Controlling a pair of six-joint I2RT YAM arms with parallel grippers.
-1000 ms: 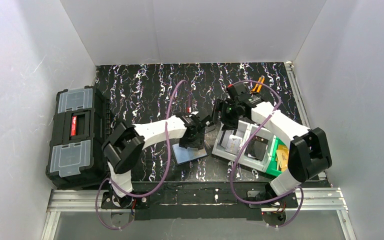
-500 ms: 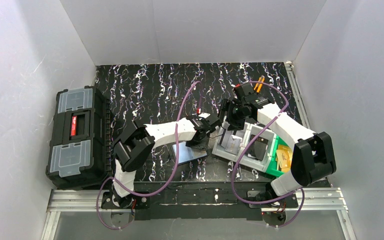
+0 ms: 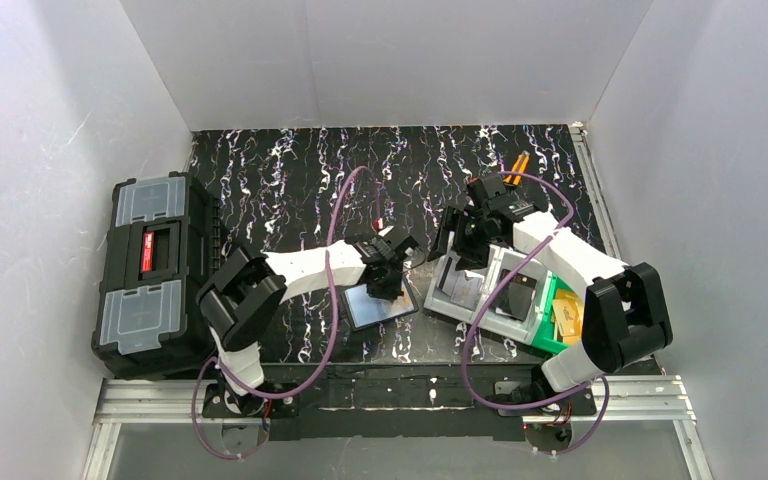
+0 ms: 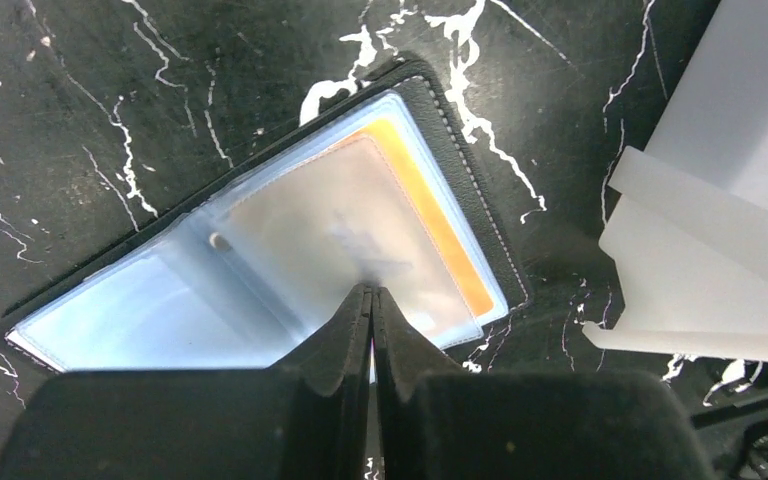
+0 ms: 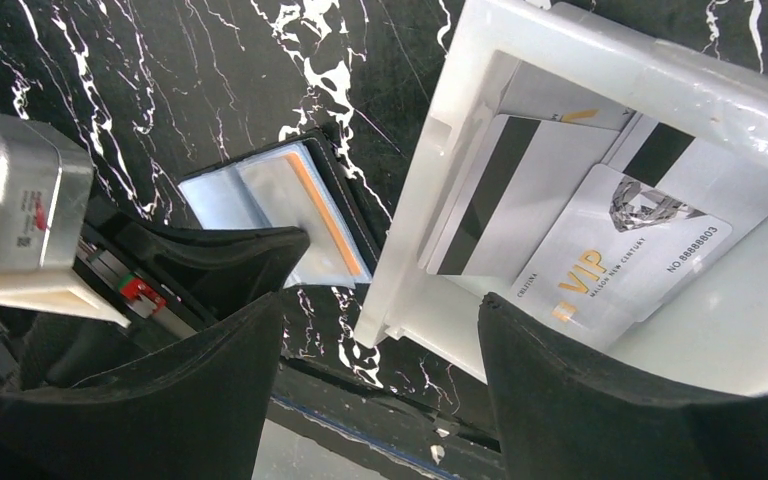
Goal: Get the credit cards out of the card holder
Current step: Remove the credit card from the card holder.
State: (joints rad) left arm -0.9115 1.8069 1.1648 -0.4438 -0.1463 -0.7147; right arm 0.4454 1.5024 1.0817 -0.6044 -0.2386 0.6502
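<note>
Black bifold card holder (image 4: 260,250) lay open on marbled table (image 4: 110,80), long axis diagonal, directly beneath left gripper (image 4: 370,300). Jaws shut, tips over orange-tan card (image 4: 430,220) in clear pocket; pinch unclear. Right gripper (image 5: 382,310) gaped wide, farther off, above white bin (image 5: 560,40).

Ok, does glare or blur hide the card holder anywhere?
Left wrist: glare whitens the card holder pockets; only the orange card edge reads; shut left hand dark. Right wrist: sharp, VIP card print legible. Top external: even light, holder tiny.
</note>
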